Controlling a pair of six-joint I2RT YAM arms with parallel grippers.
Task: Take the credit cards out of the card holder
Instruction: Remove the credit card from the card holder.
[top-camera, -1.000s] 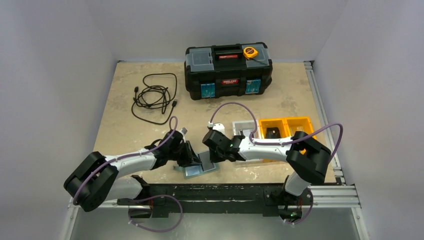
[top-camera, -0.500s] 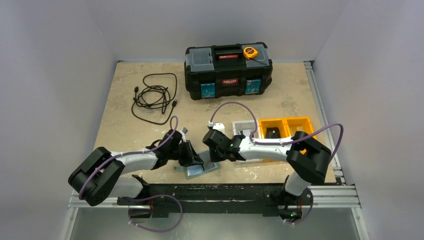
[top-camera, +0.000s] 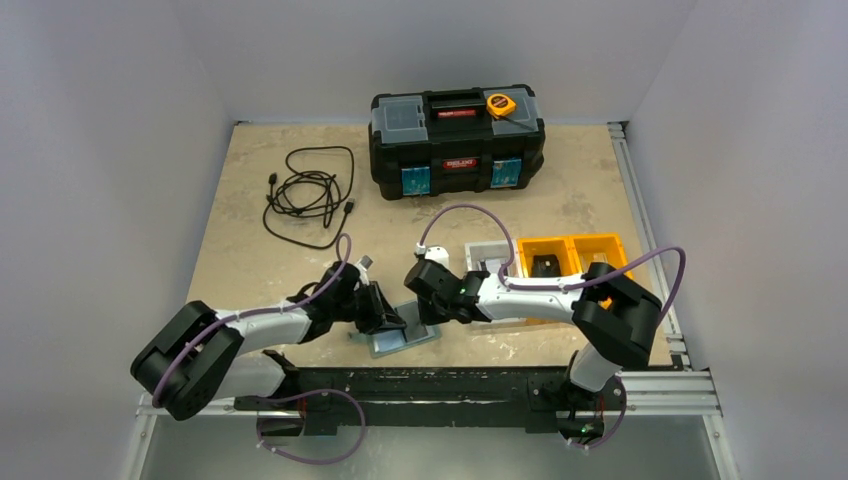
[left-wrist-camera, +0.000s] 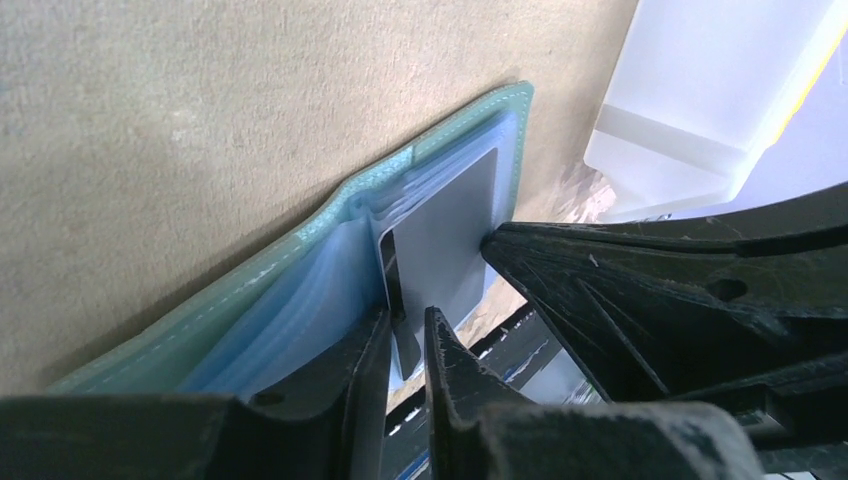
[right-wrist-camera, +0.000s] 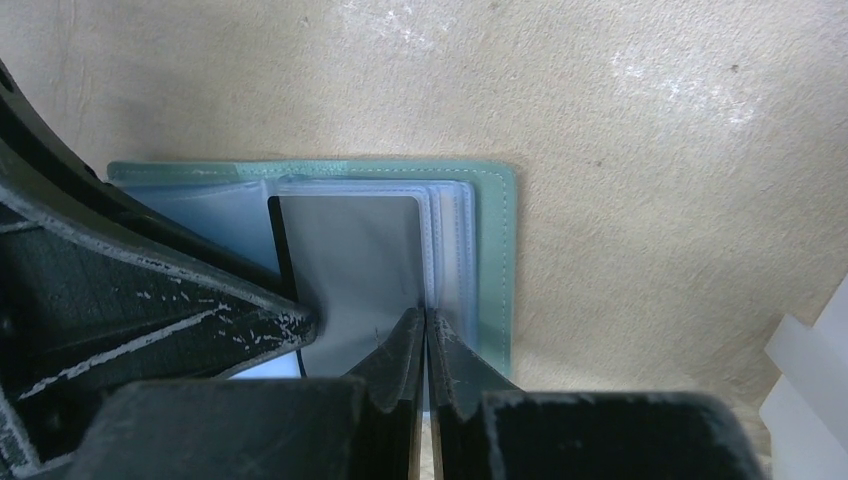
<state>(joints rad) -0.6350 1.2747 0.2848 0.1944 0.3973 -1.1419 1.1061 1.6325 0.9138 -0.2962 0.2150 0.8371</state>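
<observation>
The teal card holder (top-camera: 404, 337) lies open near the table's front edge, its pale blue pockets up. A black, glossy credit card (left-wrist-camera: 445, 245) sticks partway out of a pocket. My left gripper (left-wrist-camera: 408, 318) is shut on that card's near edge, which stands between its narrow jaws. From the other side, my right gripper (right-wrist-camera: 425, 318) is shut, its tips down on the clear pockets (right-wrist-camera: 448, 240) at the card's (right-wrist-camera: 350, 260) right edge. The teal cover (right-wrist-camera: 495, 260) shows beyond them. No tan-orange card is visible.
A white bin (top-camera: 490, 258) and orange bins (top-camera: 575, 255) stand just behind the right arm. At the back are a black toolbox (top-camera: 457, 140) with a yellow tape measure (top-camera: 501, 104) on it. A coiled black cable (top-camera: 310, 193) lies back left.
The right gripper has closed fully at the pocket edge. The left gripper has stayed shut on the card, and the left arm has shifted a little.
</observation>
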